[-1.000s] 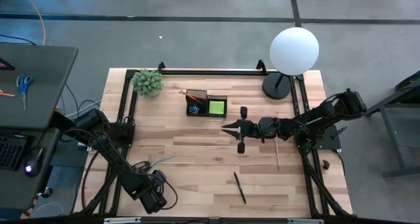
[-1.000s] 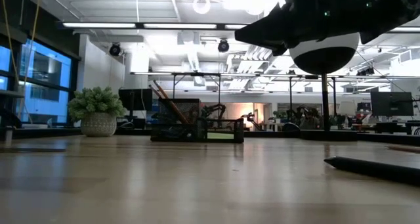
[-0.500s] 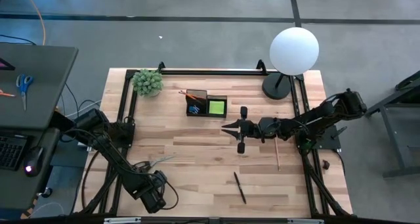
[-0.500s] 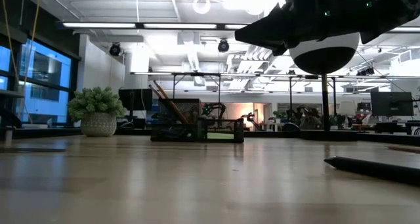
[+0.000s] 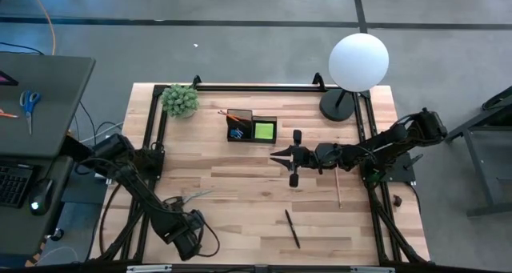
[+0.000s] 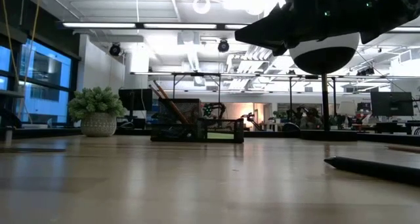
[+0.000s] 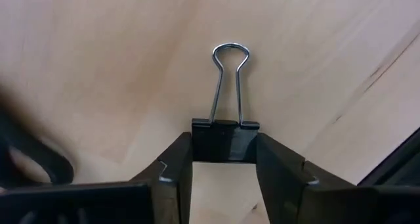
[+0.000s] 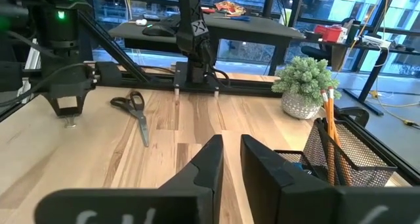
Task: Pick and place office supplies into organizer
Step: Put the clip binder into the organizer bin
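My left gripper (image 5: 184, 234) hangs over the near-left part of the table, shut on a small black binder clip (image 7: 224, 138). My right gripper (image 5: 276, 157) hovers above the table's middle, pointing left, just near-right of the black organizer (image 5: 250, 126). Its fingers (image 8: 231, 152) stand shut with only a slit between them and hold nothing. The organizer holds a lime-green pad (image 5: 263, 130) and orange pencils (image 8: 328, 132). Black-handled scissors (image 5: 188, 198) lie flat near my left gripper. A dark pen (image 5: 292, 228) and a wooden pencil (image 5: 338, 189) lie flat toward the near right. My left gripper pinches the clip's black body (image 7: 203, 142) between its two fingers (image 7: 174, 165), one on each end of the body. The fingers come from above, pointing down. One wire handle sticks out beyond the fingertips over the wood. Whether the clip is lifted clear I cannot tell.
A potted plant (image 5: 180, 99) stands at the far-left corner and a white globe lamp (image 5: 358, 61) at the far right. Black frame rails (image 5: 156, 137) run along the table's left, far and right sides. Blue-handled scissors (image 5: 30, 105) lie on a side desk beyond the left edge.
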